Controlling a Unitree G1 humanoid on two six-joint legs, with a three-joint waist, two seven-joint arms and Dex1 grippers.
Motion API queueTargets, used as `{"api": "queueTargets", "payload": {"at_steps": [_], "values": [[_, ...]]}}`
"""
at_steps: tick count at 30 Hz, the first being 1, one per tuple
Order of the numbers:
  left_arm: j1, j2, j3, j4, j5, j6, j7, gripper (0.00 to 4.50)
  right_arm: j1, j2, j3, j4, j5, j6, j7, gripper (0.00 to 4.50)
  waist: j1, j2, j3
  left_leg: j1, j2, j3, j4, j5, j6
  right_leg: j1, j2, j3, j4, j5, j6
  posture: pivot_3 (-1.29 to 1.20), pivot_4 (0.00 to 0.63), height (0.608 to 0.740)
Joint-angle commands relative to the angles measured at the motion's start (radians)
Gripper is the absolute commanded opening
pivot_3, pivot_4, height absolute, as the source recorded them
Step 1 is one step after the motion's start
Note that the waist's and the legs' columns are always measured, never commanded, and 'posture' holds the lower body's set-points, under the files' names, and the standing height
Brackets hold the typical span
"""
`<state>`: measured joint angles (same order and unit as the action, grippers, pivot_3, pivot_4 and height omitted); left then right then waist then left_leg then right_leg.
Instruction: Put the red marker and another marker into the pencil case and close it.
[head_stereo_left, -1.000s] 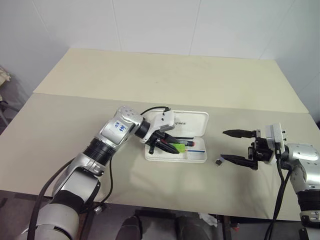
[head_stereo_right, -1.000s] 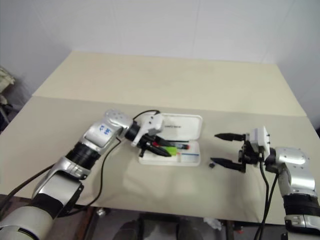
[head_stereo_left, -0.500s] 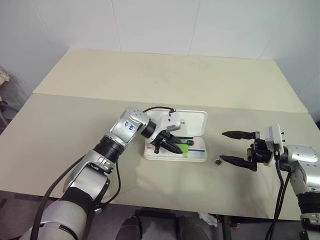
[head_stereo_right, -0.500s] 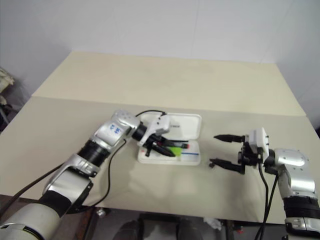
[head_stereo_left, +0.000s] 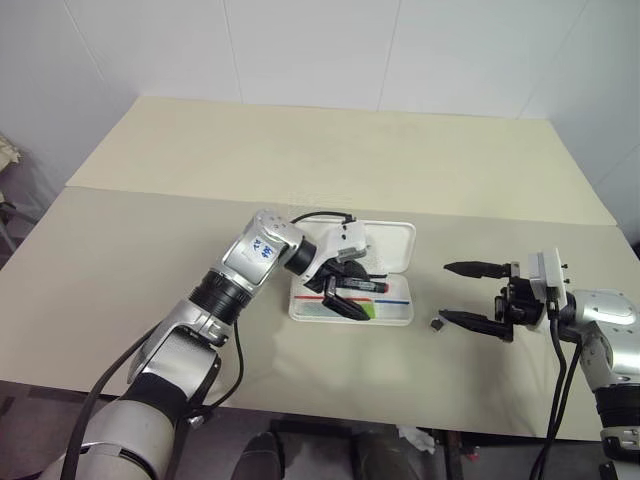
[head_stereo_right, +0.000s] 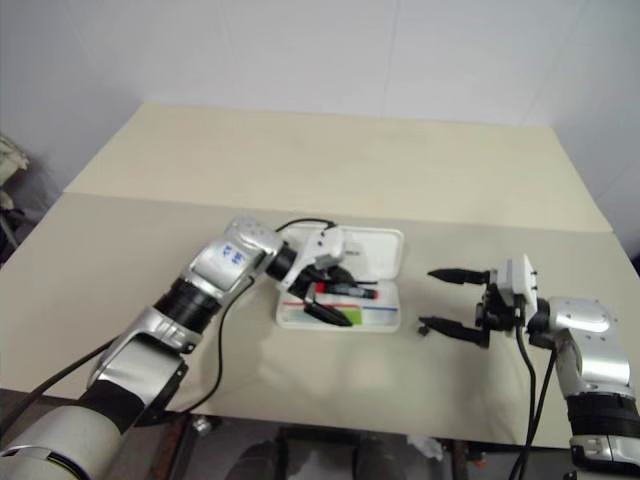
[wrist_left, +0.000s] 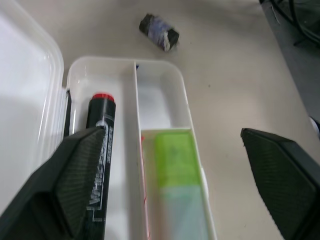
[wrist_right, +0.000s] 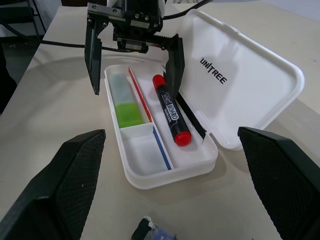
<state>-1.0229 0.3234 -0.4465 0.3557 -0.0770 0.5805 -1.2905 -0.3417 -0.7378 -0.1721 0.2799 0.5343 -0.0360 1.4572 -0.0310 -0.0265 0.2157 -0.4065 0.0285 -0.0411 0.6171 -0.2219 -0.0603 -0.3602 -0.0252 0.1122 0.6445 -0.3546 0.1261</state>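
The white pencil case (head_stereo_left: 392, 243) lies open on the table, lid back. The red marker (wrist_right: 171, 110) rests in the tray's compartment next to the hinge, its cap toward my left gripper. The light-green marker (wrist_right: 128, 103) lies in the front compartment, beyond the red divider. My left gripper (head_stereo_left: 357, 293) hovers open over the tray, one finger on each side, holding nothing. In the left wrist view the red marker (wrist_left: 100, 140) and green marker (wrist_left: 175, 165) lie between its fingers (wrist_left: 75, 185). My right gripper (head_stereo_left: 445, 291) stands open to the right of the case, empty.
A small dark clip (head_stereo_left: 437, 322) lies on the table between the case and my right gripper's lower finger, also seen as the clip (wrist_left: 159, 32). Bare beige table (head_stereo_left: 330, 160) stretches behind the case and to its left.
My left gripper has opened and let go of the green marker, which now lies in the tray's front compartment. The right arm has kept still.
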Motion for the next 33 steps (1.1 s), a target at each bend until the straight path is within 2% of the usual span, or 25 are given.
{"api": "queueTargets", "payload": {"at_steps": [1,11,17,21,25,27,30,33], "values": [[0.016,0.013,0.034,-0.098,-0.022,0.022,0.018,4.47,-0.014,0.000,-0.015,-0.008,-0.001,-0.002,-0.008,4.50,0.000,0.000,0.000,0.000,0.000,0.000,0.000,0.000,0.000,0.000,0.000,0.000,0.000,0.000,0.000,0.00,0.150,0.740],[0.181,0.103,0.127,-0.406,-0.086,0.104,0.103,4.47,0.042,-0.037,-0.009,-0.018,-0.085,-0.009,-0.077,4.50,0.001,0.000,0.000,0.000,0.000,0.000,0.000,0.000,0.000,0.000,0.000,0.000,0.001,0.000,0.000,0.00,0.150,0.740],[0.290,0.145,0.208,-0.576,-0.145,0.108,0.174,4.47,-0.013,-0.085,0.027,0.029,-0.134,-0.055,0.007,4.50,-0.001,0.000,0.000,0.000,0.001,0.000,0.003,0.000,0.000,0.001,0.000,0.000,0.002,0.000,0.000,0.00,0.150,0.740],[0.376,0.158,0.303,-0.690,-0.220,0.148,0.240,4.47,-0.160,-0.117,0.101,0.149,-0.199,-0.127,0.121,4.50,-0.010,0.000,0.000,0.002,0.001,0.000,0.005,0.000,0.000,0.002,0.000,0.000,0.003,0.000,0.000,0.00,0.150,0.740],[0.461,0.184,0.357,-0.763,-0.279,0.155,0.268,4.47,-0.262,-0.133,0.201,0.238,-0.220,-0.162,0.156,4.50,-0.015,0.000,0.000,0.002,0.001,-0.001,0.005,0.000,0.000,0.002,0.000,0.000,0.003,0.000,0.000,0.00,0.150,0.740],[0.527,0.203,0.388,-0.791,-0.299,0.114,0.264,4.47,-0.310,-0.141,0.272,0.288,-0.245,-0.202,0.157,4.50,-0.019,0.000,0.000,0.002,0.001,-0.001,0.004,0.000,0.000,0.002,-0.001,0.000,0.003,0.000,0.000,0.00,0.150,0.740],[0.667,0.238,0.448,-0.809,-0.312,-0.051,0.219,4.47,-0.384,-0.142,0.384,0.366,-0.263,-0.277,0.157,4.50,-0.027,0.000,0.000,0.001,0.001,0.000,0.002,-0.001,0.001,0.001,-0.002,0.000,0.001,0.000,-0.001,0.00,0.150,0.740],[0.741,0.281,0.476,-0.789,-0.326,-0.131,0.178,4.47,-0.437,-0.155,0.469,0.419,-0.249,-0.334,0.157,4.50,-0.026,0.001,0.000,0.001,0.002,0.001,0.002,-0.001,0.001,0.001,-0.002,0.000,0.000,-0.001,-0.001,0.00,0.150,0.740]]}}
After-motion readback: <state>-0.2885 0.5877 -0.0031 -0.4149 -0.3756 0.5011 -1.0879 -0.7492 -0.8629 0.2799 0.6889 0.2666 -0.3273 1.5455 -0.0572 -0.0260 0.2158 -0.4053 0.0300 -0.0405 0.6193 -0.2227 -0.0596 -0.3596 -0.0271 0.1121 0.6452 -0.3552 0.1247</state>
